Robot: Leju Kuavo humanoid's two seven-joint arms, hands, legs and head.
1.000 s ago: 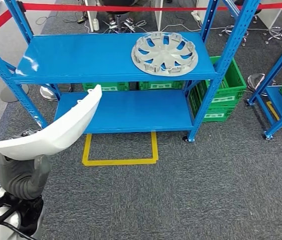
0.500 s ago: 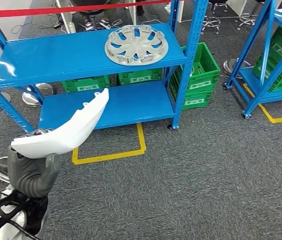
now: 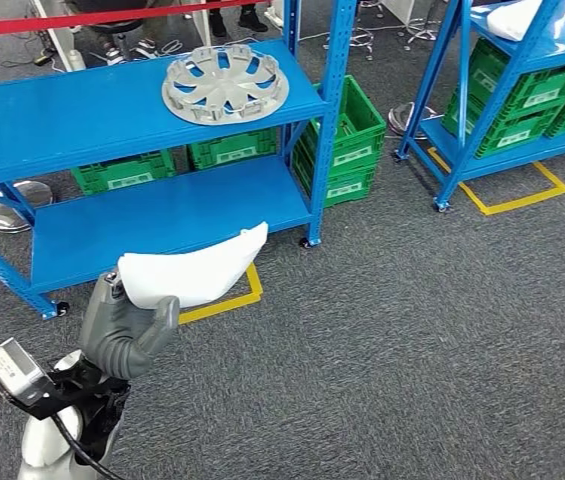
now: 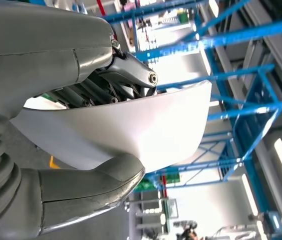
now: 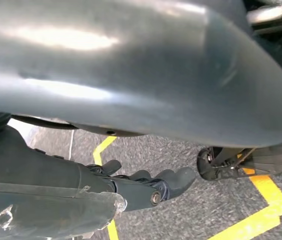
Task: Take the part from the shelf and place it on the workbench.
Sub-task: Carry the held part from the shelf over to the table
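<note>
My left robot hand (image 3: 124, 330) grips the white part (image 3: 192, 272) at one end, thumb under, fingers (image 4: 130, 75) over the top; the long free end juts forward, unsupported, over the grey floor (image 3: 415, 340). Risk: the part may pivot or slip from this end grip while I walk, because most of its length hangs beyond the hold. My right robot hand (image 5: 146, 187) hangs over the floor, fingers extended, holding nothing. Ahead, the free tip points toward the lower shelf's front edge (image 3: 166, 215); turning close could strike a blue upright (image 3: 329, 120). The hubcap (image 3: 225, 84) lies on the upper shelf, farther back. No table is visible, so the route is unconfirmed.
</note>
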